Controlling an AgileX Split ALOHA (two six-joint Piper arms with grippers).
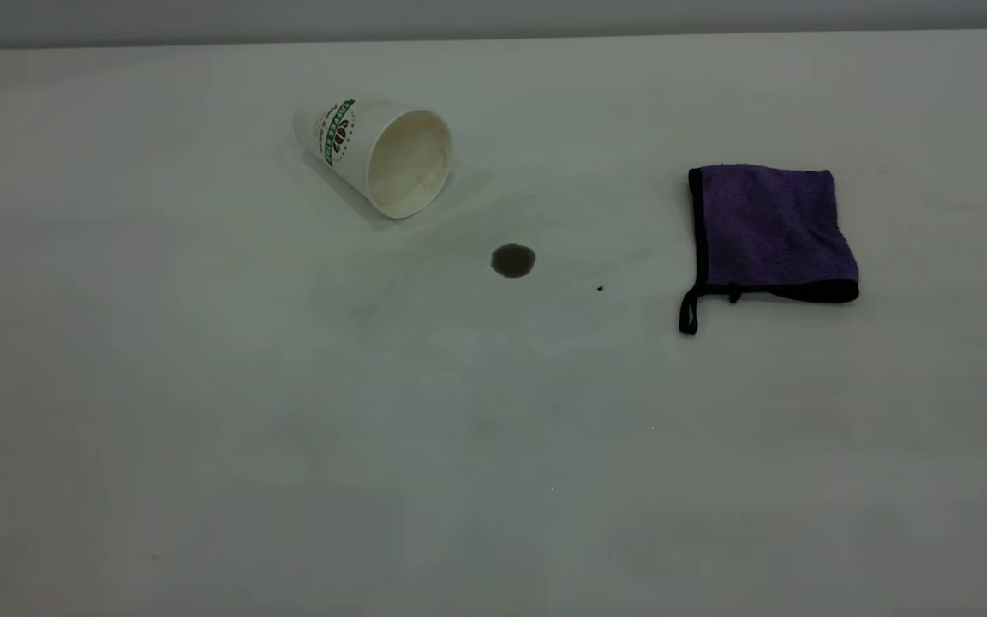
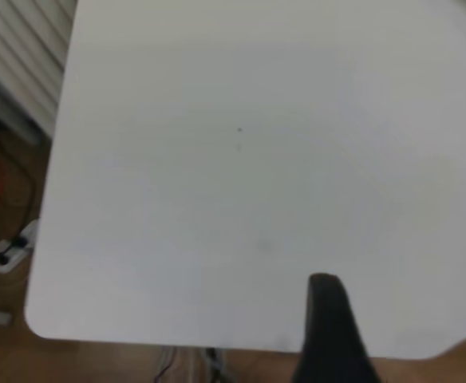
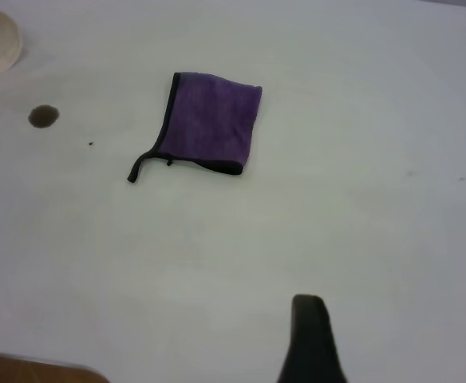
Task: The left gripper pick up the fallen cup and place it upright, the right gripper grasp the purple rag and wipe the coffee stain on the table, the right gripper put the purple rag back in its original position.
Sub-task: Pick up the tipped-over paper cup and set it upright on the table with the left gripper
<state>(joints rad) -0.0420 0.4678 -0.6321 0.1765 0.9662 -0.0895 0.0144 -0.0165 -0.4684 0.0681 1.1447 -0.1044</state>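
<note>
Cup (image 1: 378,154) is seen fallen at eleven o'clock from the coffee stain (image 1: 512,260), the purple rag (image 1: 768,227) at three. Thin, light paper walls are judged crushable; a gentle mid-body grasp is advised. Both grippers are open.

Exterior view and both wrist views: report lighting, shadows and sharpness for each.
Exterior view: dim, even light, no glare; the cup and the purple rag cast only faint shadows, and the coffee stain is crisp. Left wrist view: brighter, soft focus, bare table, finger tip blurred. Right wrist view: brighter, slightly soft; rag readable.
</note>
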